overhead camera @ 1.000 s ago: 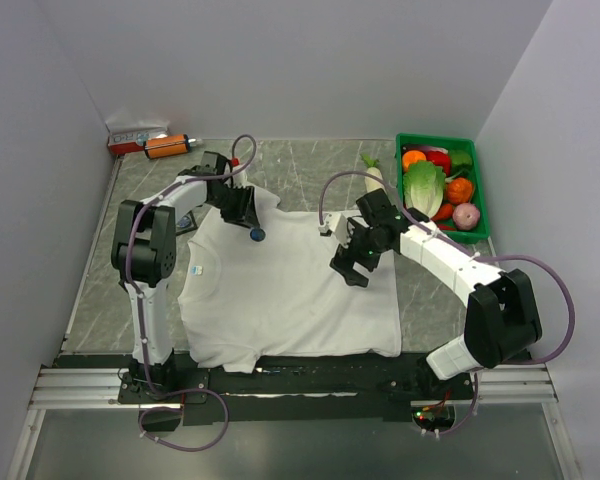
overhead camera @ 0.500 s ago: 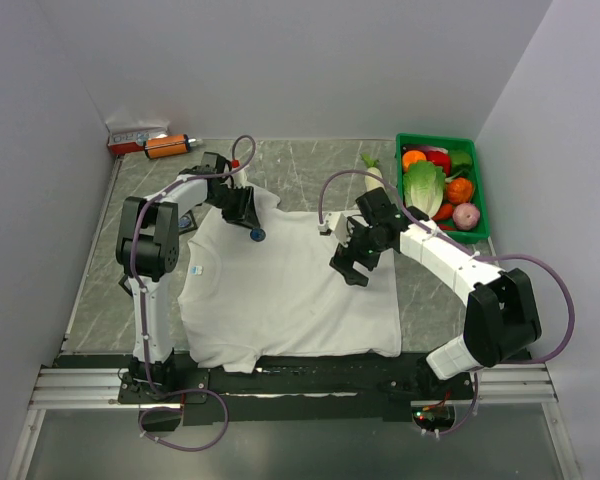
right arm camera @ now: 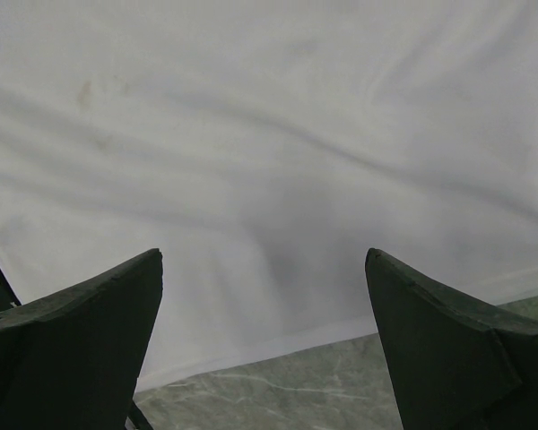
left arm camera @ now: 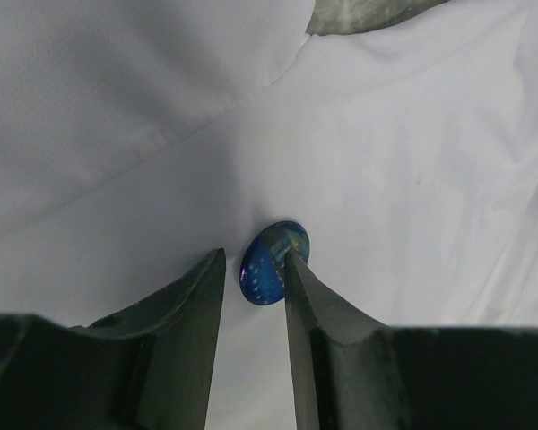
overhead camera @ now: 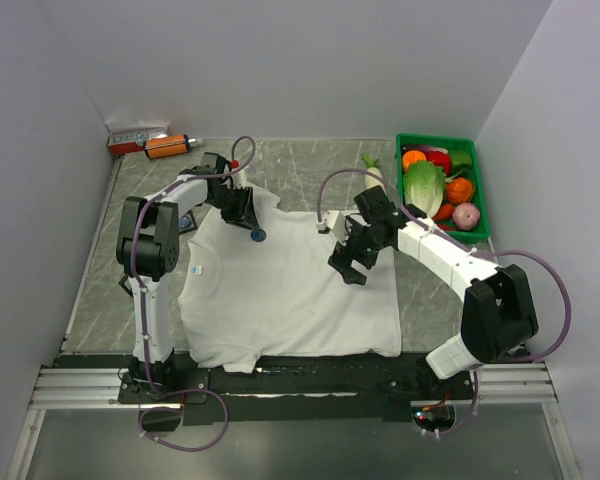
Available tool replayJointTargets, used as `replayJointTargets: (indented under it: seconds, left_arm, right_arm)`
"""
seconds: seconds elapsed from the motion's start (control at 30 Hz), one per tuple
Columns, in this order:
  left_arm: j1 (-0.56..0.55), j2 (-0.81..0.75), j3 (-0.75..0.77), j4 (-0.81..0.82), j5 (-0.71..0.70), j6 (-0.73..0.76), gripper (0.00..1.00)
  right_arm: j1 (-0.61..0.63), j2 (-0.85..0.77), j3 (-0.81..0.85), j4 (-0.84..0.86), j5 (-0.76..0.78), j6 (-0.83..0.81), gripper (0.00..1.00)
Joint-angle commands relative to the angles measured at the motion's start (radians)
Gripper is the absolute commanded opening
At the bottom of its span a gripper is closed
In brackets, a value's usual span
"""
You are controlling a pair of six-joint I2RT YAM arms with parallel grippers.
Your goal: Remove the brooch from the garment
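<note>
Left pincer (left arm camera: 255, 256) narrower than before, brooch (left arm camera: 271, 265) at its tips.

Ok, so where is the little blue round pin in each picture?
Top external: the brooch lies on the white shirt, near its upper left part.
Left wrist: the brooch is just below the middle, right at the tips of the left gripper jaws.
Right wrist: not in it, mostly white shirt.
Shared landmark: the white shirt.

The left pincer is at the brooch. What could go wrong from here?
The brooch sits off-centre in the left pincer, so the grip may slip off. Its tips are close to the garment and may pinch cloth. The right pincer is open, so the garment may lift.
</note>
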Motion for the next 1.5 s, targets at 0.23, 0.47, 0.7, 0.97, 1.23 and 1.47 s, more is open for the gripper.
replayJointTargets:
  seconds: [0.23,0.47,0.7,0.97,1.23,1.47]
  left_arm:
    - [0.006,0.012,0.013,-0.015,0.066,0.012,0.32]
    - [0.005,0.021,0.027,-0.015,0.126,0.014,0.23]
    - [0.003,0.041,0.039,-0.012,0.058,-0.003,0.27]
    - [0.003,0.051,0.048,-0.026,0.018,-0.025,0.16]
    - [0.005,-0.003,0.045,-0.050,0.103,0.000,0.01]
    - [0.024,-0.103,-0.028,-0.070,0.185,-0.057,0.01]
  right_arm:
    - [0.016,0.040,0.082,-0.013,-0.029,0.004,1.00]
    - [0.022,0.058,0.095,-0.018,-0.033,0.007,1.00]
    - [0.026,0.067,0.105,-0.018,-0.030,0.006,1.00]
    - [0.027,0.069,0.104,-0.016,-0.027,0.009,1.00]
    - [0.030,0.073,0.118,-0.018,-0.026,0.006,1.00]
    - [0.050,0.018,0.124,0.164,0.026,0.079,1.00]
